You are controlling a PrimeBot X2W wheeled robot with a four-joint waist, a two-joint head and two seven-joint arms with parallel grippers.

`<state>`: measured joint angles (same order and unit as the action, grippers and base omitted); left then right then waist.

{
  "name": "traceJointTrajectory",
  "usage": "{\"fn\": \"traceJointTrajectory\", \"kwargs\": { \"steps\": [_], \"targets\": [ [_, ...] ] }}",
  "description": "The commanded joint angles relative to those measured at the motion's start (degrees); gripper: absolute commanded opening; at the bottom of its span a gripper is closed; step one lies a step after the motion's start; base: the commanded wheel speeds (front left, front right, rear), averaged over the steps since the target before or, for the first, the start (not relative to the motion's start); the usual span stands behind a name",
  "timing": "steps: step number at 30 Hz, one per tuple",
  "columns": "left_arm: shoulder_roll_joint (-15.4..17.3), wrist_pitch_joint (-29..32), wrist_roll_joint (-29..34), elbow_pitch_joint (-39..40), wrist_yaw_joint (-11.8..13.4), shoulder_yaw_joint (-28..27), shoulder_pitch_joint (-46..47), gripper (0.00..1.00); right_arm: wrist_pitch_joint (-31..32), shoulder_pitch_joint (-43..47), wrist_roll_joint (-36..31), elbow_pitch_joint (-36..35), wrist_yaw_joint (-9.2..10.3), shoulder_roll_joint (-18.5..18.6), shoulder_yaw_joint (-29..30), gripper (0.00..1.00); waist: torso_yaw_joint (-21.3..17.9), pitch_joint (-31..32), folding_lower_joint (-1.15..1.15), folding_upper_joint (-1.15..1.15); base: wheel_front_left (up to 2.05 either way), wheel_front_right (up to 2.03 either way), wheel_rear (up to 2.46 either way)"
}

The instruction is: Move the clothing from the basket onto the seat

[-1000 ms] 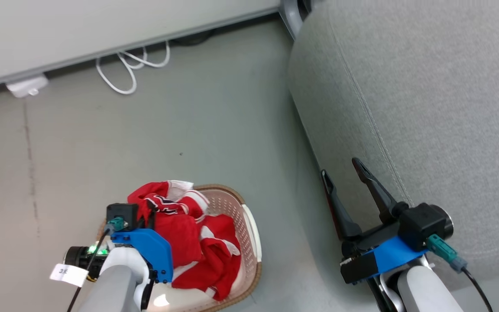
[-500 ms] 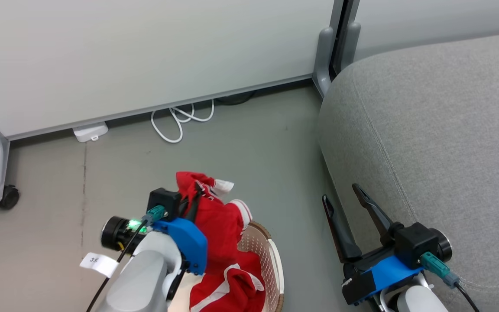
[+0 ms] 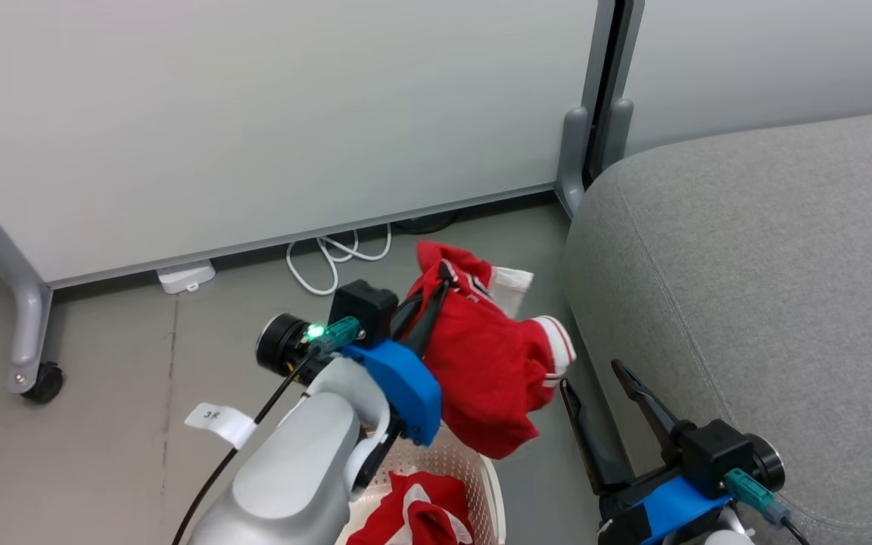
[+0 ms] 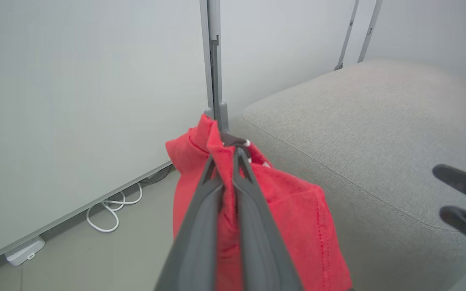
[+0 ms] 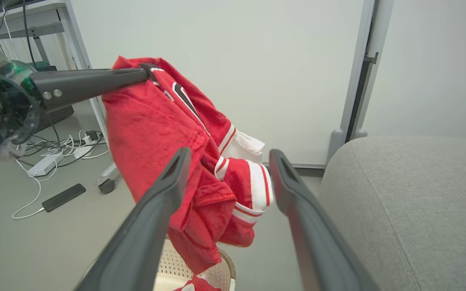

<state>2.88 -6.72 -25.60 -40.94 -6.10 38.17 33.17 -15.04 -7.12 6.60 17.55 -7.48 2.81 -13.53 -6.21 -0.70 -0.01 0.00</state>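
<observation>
Red garment [image 3: 481, 363] | clenched in L pincer [image 3: 445, 271] | hangs above basket [image 3: 460, 463] | R pincer [image 3: 591, 376] agape, empty

Pale partition panels [image 3: 254, 113] meet at a grey metal post [image 3: 606, 91]. Smooth grey floor [image 3: 103, 363]. White cable [image 3: 330, 265] coiled at the panel base, with a white plug block [image 3: 186, 275] near it. Castor [image 3: 44, 382] under the left panel leg. Dark phone [image 5: 64, 197] flat on the floor.

white cable tag [image 3: 216, 421], reads approx "3", rest unclear
</observation>
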Motion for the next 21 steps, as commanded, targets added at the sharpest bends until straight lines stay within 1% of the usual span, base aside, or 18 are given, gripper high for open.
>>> {"fn": "traceJointTrajectory", "kwargs": {
  "steps": [1, 6, 10, 21],
  "targets": [
    [0.03, 0.16, -1.28, 1.76, 0.76, 1.21, 2.07, 0.00, 0.04, 0.85, -0.32, 0.12, -0.03, 0.14, 0.16, 1.00, 0.30, 0.64, 0.01, 0.00, 0.00, 0.00, 0.00],
    [0.06, 0.90, -3.30, 4.35, 1.88, 5.37, 4.63, 0.00, 0.62, 1.37, -0.78, -0.35, -0.03, 0.14, 0.41, 1.00, 1.02, 1.21, 0.01, 0.00, 0.00, 0.00, 0.00],
    [0.05, 0.56, -5.28, 5.07, 3.00, 7.67, 5.90, 0.00, 1.16, 1.47, -0.99, -0.63, -0.03, 0.14, 0.00, 1.00, 1.10, 1.47, 0.01, 0.00, 0.00, 0.00, 0.00],
    [0.04, -1.07, -9.70, 4.48, 4.72, 11.50, 7.30, 0.00, 1.75, 1.55, -0.45, -1.08, -0.03, 0.14, -0.07, 1.00, 1.01, 1.65, 0.01, 0.00, 0.00, 0.00, 0.00]
  ]
}}
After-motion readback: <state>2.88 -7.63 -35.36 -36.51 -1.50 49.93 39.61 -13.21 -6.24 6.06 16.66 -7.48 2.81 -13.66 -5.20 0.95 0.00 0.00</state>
